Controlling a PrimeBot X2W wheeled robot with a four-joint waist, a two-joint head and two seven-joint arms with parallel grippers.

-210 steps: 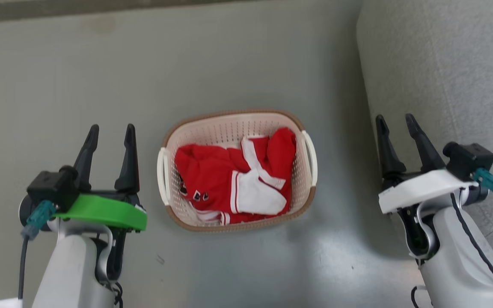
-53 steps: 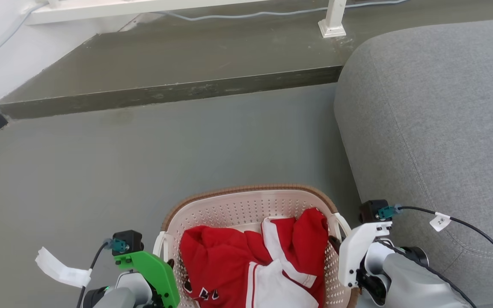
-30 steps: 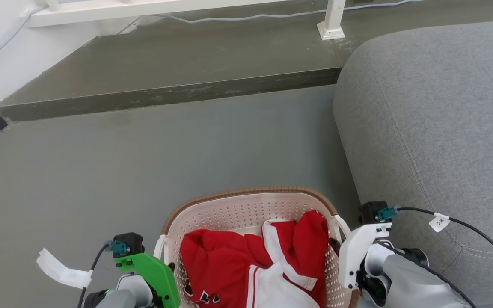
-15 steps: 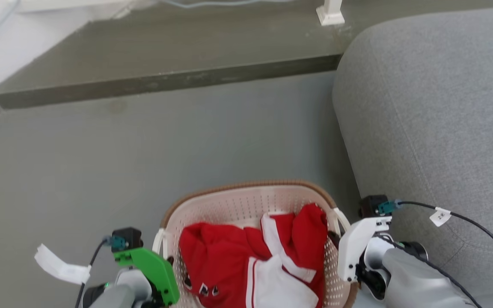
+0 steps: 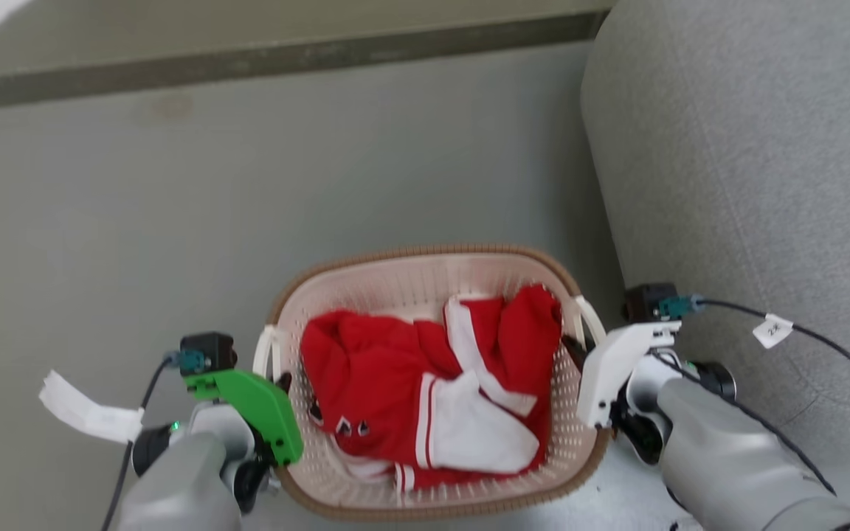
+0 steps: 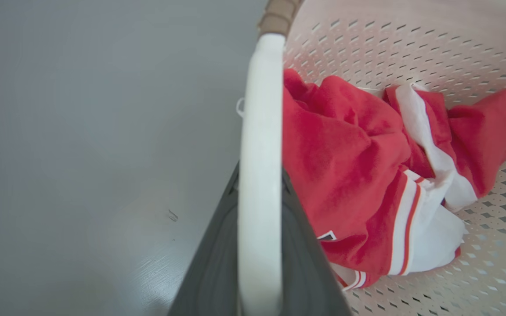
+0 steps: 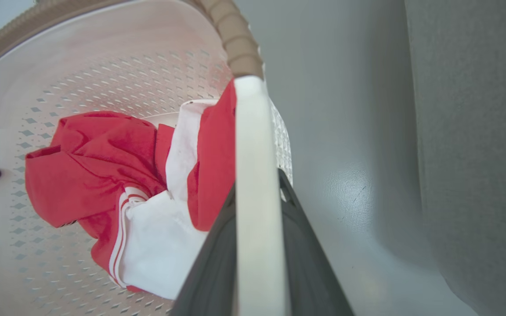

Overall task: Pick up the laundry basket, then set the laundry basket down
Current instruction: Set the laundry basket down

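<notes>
Grey floor (image 5: 137, 221) lies before you, sofa (image 5: 750, 147) at right. Your left gripper (image 5: 279, 383) and right gripper (image 5: 571, 346) are each clamped on a handle (image 5: 263, 354); the basket (image 5: 425, 267) lies between them, long axis left-right.

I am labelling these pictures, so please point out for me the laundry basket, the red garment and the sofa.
laundry basket (image 5: 425, 252): head view, far brown rim band.
red garment (image 5: 366, 361): head view, middle of the red cloth.
sofa (image 5: 750, 147): head view, bare grey upholstery.
</notes>
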